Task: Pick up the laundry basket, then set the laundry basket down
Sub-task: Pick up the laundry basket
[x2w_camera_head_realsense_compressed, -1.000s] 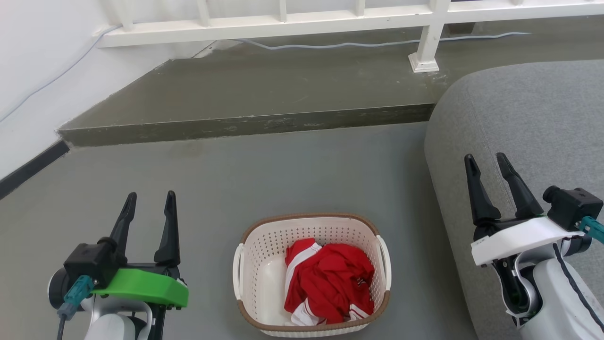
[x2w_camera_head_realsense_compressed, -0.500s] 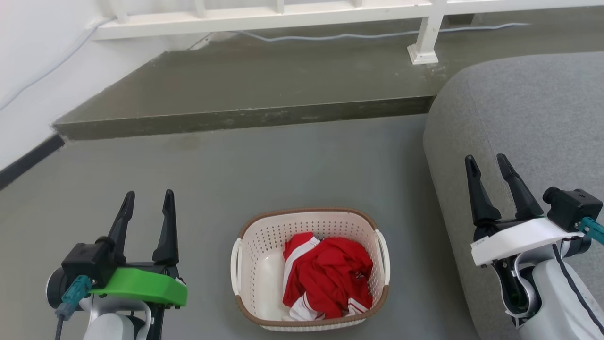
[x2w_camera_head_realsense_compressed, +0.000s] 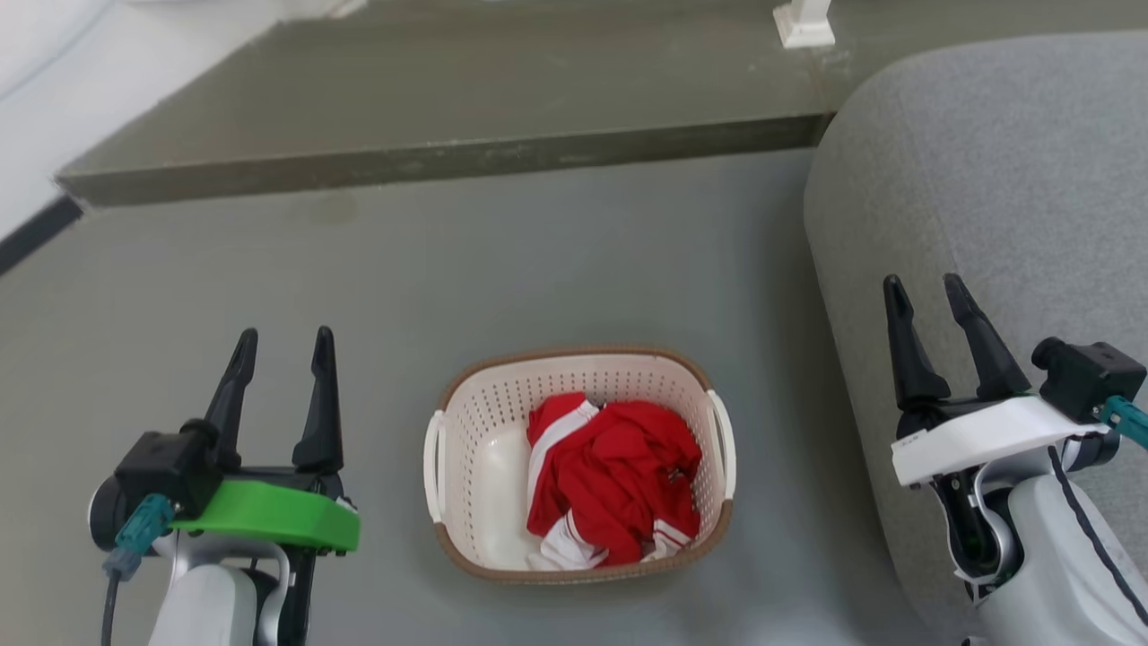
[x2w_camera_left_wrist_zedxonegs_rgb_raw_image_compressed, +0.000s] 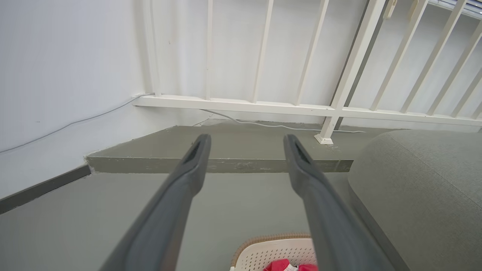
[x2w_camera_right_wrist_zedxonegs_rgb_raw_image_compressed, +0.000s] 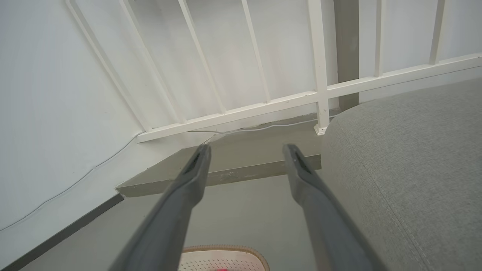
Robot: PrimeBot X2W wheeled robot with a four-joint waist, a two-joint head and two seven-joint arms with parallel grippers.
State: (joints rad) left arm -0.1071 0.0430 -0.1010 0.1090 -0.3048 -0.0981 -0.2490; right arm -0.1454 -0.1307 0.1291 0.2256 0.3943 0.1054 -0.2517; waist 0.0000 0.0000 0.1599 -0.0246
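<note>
Head view puts the laundry basket (x2w_camera_head_realsense_compressed: 489, 431) on the floor (x2w_camera_head_realsense_compressed: 538, 269) between my two arms, long axis running across me, one white handle facing each side. Left gripper (x2w_camera_head_realsense_compressed: 285, 334) and right gripper (x2w_camera_head_realsense_compressed: 922, 282) both hang with fingers spread, empty; the left looks slightly nearer its handle.

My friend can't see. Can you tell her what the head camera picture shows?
A cream laundry basket holding red and white clothes sits on the grey floor between the robot's open left claw and open right claw. A grey sofa is on the right.
</note>
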